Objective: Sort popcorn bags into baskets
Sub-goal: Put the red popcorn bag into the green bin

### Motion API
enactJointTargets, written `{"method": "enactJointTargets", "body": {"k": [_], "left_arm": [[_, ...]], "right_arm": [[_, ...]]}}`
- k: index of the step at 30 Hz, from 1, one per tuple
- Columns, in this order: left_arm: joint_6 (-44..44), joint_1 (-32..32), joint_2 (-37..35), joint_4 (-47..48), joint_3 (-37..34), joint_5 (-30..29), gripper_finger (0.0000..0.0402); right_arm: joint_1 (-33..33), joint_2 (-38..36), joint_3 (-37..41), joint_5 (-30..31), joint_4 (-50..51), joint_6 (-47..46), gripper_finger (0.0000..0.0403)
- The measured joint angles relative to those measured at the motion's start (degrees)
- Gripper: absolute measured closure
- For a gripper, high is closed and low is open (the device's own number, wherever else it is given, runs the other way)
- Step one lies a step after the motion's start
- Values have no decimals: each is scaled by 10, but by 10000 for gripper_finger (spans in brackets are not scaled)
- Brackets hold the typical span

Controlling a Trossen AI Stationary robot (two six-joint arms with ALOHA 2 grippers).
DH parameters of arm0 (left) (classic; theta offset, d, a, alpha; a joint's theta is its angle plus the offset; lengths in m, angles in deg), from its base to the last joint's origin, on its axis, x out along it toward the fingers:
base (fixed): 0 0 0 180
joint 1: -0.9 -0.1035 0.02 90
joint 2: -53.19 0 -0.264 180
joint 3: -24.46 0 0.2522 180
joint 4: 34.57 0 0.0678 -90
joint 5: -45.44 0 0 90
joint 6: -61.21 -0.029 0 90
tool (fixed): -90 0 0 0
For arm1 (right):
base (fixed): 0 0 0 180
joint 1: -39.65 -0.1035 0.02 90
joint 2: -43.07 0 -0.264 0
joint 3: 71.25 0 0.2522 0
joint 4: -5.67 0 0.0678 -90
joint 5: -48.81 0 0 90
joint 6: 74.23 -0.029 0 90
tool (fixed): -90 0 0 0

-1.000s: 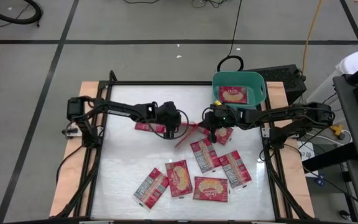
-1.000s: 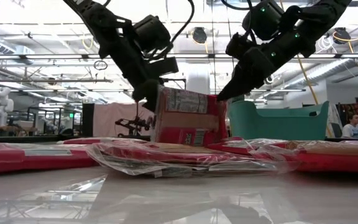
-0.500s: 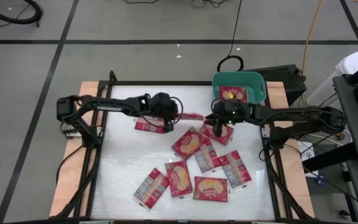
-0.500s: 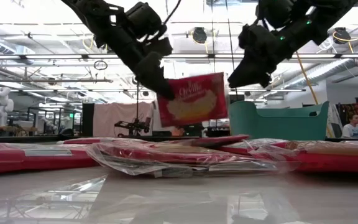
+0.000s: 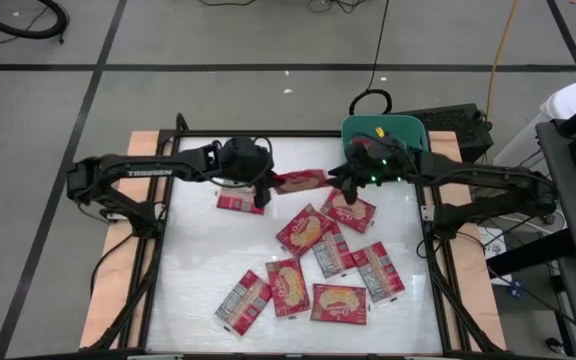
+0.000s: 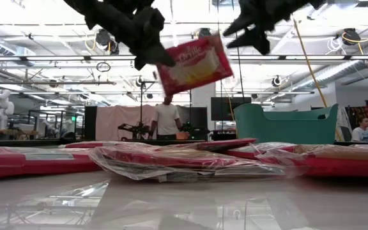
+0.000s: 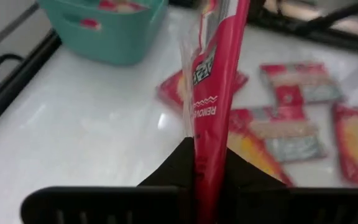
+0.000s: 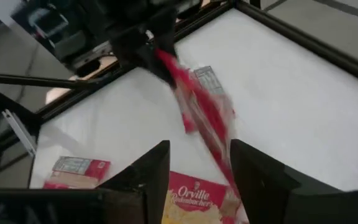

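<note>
Over white table (image 5: 208, 260), L gripper (image 5: 265, 185) pinches bag (image 5: 300, 181); R gripper (image 5: 340, 172) spread.

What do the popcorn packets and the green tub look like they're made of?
Popcorn packets: likely paper bags in clear plastic film; crinkled, glossy wrap shows on the pile in the low view. The one in the left end effector hangs thin and flat. Teal tub: probably moulded plastic, smooth, matte, with a rolled rim.
</note>
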Motion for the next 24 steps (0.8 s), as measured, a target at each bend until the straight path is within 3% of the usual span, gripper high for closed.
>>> {"method": "enactJointTargets", "body": {"k": [5,11,18,24], "left_arm": [[11,13,-4,21,0,2,384],[15,20,-2,17,-1,-4,374],[22,19,-1,18,-1,-13,384],[25,19,-1,18,-1,-13,374]], "right_arm": [[14,65,-129,-45,121,54,235],[19,153,-243,-91,213,124,223],[16,218,-264,-103,227,158,232],[16,234,-258,-106,242,204,273]]}}
